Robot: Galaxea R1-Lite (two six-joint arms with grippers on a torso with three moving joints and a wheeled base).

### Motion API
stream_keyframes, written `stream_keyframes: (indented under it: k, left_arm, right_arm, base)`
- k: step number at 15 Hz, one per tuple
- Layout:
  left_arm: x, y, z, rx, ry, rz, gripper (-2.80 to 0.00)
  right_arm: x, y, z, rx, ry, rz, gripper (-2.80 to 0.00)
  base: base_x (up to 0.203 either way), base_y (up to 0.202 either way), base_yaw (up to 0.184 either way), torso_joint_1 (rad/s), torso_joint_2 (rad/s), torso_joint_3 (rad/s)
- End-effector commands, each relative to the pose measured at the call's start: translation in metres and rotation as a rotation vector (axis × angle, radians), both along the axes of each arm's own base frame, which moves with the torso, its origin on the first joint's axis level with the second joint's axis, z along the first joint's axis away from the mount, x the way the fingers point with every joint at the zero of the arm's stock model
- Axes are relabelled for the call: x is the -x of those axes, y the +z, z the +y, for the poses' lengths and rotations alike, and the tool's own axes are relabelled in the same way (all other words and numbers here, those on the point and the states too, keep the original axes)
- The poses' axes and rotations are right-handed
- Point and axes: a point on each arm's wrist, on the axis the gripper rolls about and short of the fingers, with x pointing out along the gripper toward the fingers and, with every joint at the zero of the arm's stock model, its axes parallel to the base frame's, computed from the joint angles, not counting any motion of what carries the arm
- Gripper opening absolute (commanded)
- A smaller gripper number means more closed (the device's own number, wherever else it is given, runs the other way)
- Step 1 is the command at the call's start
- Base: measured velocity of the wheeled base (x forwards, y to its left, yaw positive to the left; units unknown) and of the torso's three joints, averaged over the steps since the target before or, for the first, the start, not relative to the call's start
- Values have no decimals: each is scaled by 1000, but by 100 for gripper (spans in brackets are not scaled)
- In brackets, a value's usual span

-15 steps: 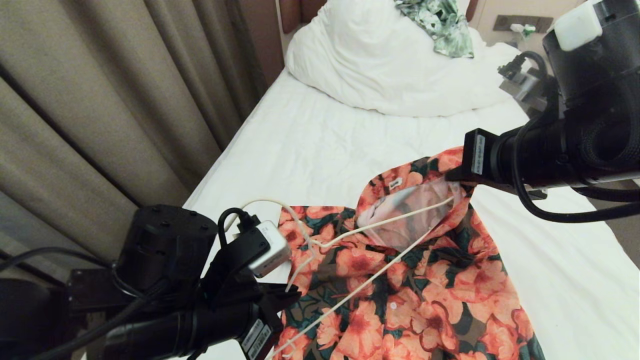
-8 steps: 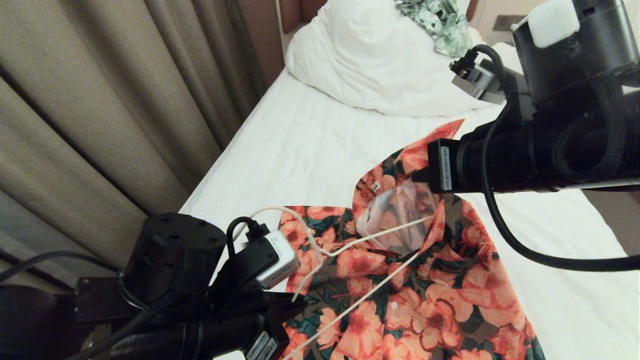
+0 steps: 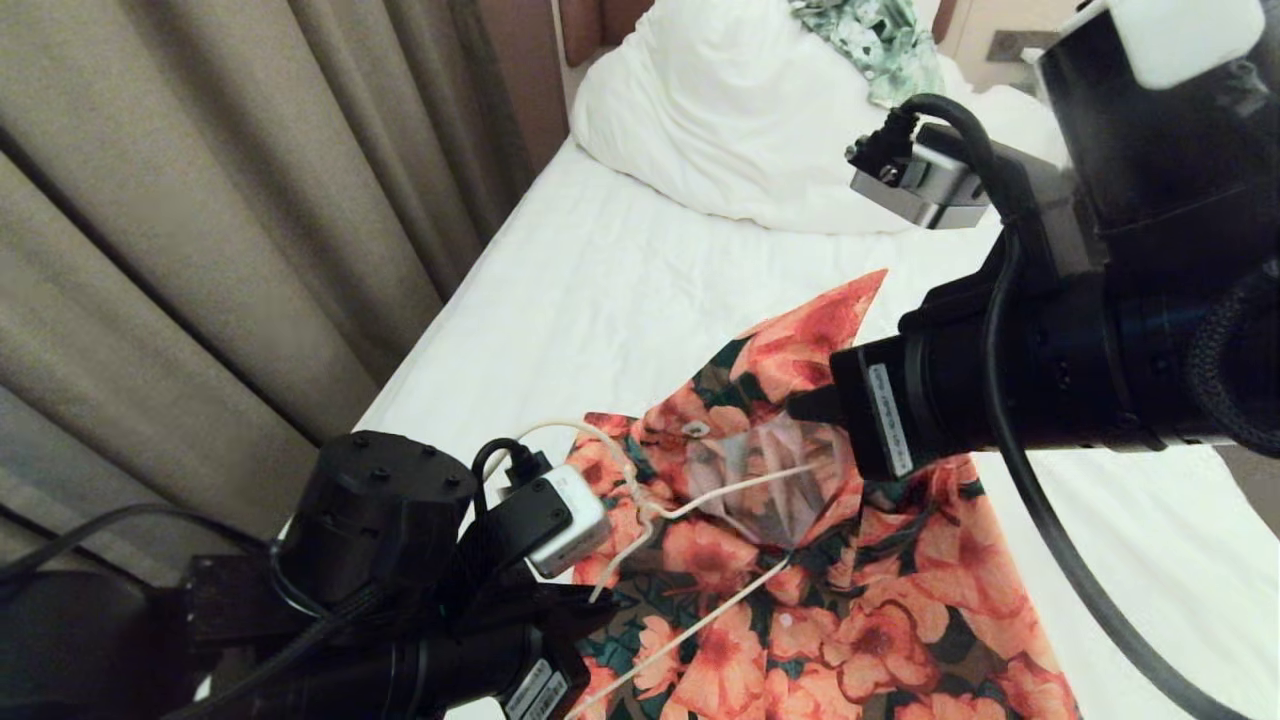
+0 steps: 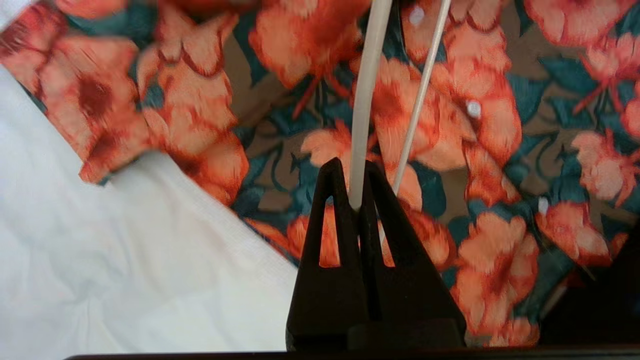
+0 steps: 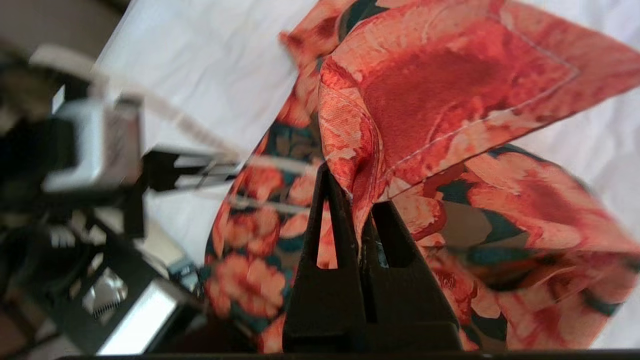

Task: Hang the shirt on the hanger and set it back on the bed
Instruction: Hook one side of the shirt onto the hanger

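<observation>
Head view shows the shirt (image 3: pixel 850 610) spread over the near part of the bed (image 3: pixel 620 290), its orange-coral flowers on dark green and brown facing up and its collar drawn up off the sheet into a raised point. Lying across the shirt's upper front is the hanger (image 3: pixel 700 490), one thin cream-white arm reaching into the open neck and the other slanting down over the button placket, with its hook curving out past the shirt's edge toward the left arm. The left pincer (image 4: pixel 356 200) is closed on one wire of the hanger, its two black fingers pressed together around it just above the fabric, at the near left edge of the bed. The right pincer (image 5: pixel 359 220) is clamped tight on a fold of the shirt's collar, holding that cloth up above the sheet, and its arm reaches in from the right. Farther up the bed lies the bulky white duvet (image 3: pixel 740 120), with a green-and-white leaf-patterned garment (image 3: pixel 880 45) resting on top of it. Beige curtains (image 3: pixel 220 200) hang along the bed's left side.
</observation>
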Motion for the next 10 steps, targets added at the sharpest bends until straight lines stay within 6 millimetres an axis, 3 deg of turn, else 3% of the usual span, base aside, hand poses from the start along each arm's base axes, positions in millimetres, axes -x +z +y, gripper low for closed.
stream_keyframes:
  k: [1, 4, 10]
  left_arm:
    - [-1, -3, -2, -4, 1, 0, -280]
    - [-6, -6, -8, 30, 32, -25, -280]
    - [-3, -6, -15, 64, 32, -16, -280]
  right_arm:
    - [12, 4, -2, -2, 35, -10, -280]
    - [28, 4, 0, -1, 90, -11, -280]
    - [41, -2, 0, 49, 166, -32, -280]
  base:
    - [0, 0, 0, 0, 0, 0]
    - [0, 0, 0, 0, 0, 0]
    - [0, 0, 0, 0, 0, 0]
